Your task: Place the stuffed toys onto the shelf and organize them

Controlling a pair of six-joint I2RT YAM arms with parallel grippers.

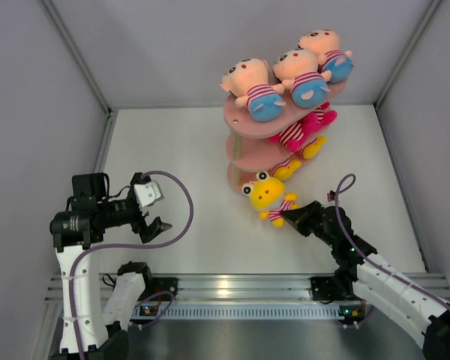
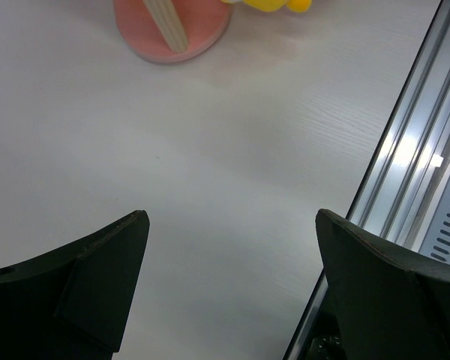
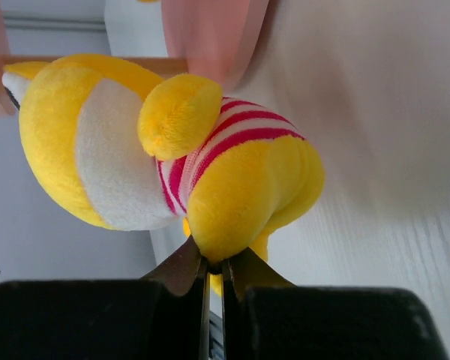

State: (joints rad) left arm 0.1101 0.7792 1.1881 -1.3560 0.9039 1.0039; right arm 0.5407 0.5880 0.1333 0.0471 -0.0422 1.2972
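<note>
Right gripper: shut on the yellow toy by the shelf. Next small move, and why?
Likely lift the yellow toy a little and ease it toward a lower board of the shelf. The right gripper pinches only the toy's bottom end, and the toy sits at the shelf's foot. The top board is crowded with three peach-faced toys.

- Left arm point(image 1: 79, 300), at the left end of the rail point(image 1: 232, 289): white links, black joints, white camera block.
- Left gripper point(image 2: 229, 216): matte black wedge fingers point(image 2: 90, 277).
- Purple cable point(image 1: 184, 217) looped along each arm.
- Right arm point(image 1: 394, 289), at the rail's right end: white shells, black wrist.
</note>
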